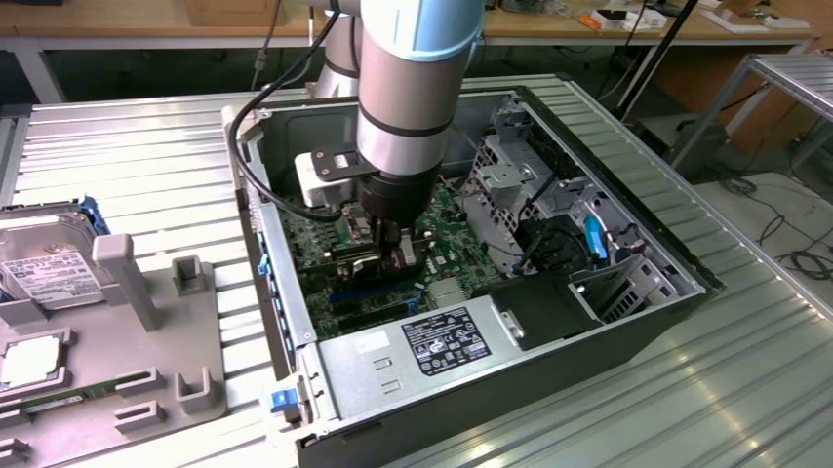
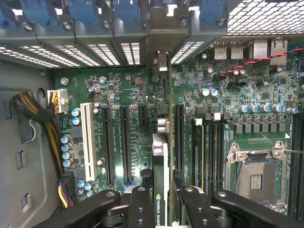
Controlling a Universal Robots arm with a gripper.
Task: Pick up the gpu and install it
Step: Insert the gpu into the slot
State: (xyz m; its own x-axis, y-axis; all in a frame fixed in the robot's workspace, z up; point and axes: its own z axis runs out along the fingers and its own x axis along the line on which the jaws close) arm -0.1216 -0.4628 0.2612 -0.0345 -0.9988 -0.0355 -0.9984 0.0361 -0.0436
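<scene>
The tool (image 2: pixel 161 199) clamps the gpu (image 2: pixel 161 156) edge-on between its black fingers (image 2: pixel 140 209). The card stands upright over the motherboard (image 2: pixel 128 95), inside the computer case (image 1: pixel 625 322).

One gpu (image 2: pixel 161 156), one computer case (image 1: pixel 677 322), one hard drive (image 1: pixel 46 258).

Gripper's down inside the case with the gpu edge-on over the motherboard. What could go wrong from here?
1. The gpu, held in the gripper, sits between several parallel slots; a small sideways offset could put it on the wrong one or beside the connector.
2. Its metal bracket end must meet the rear slot frame; catching there could tilt the card.
3. The braided cable bundle and the case wall leave little room around the arm.
</scene>
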